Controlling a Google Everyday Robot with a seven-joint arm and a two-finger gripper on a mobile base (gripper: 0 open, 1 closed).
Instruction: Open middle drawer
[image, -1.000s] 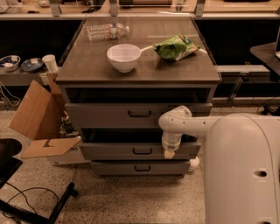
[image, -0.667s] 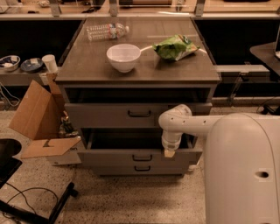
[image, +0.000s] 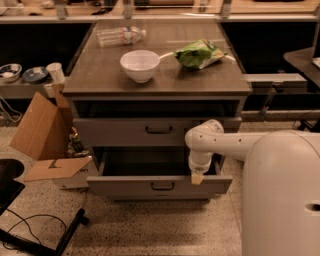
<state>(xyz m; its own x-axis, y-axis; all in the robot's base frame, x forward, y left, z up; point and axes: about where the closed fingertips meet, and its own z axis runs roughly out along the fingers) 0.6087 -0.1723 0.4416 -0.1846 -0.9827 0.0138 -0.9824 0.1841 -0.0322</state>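
Camera view: the gripper (image: 197, 177) sits at the front lip of the middle drawer (image: 125, 186), which stands pulled out.

The gripper hangs over the right part of the drawer's front panel, right of the handle (image: 162, 186), probably to hook that edge and draw it nearer (apart or together, I cannot tell). The tray gapes below the top drawer (image: 110, 132). Bare floor (image: 165, 225) lies nearer, and a cardboard box (image: 40, 127) crowds the left.
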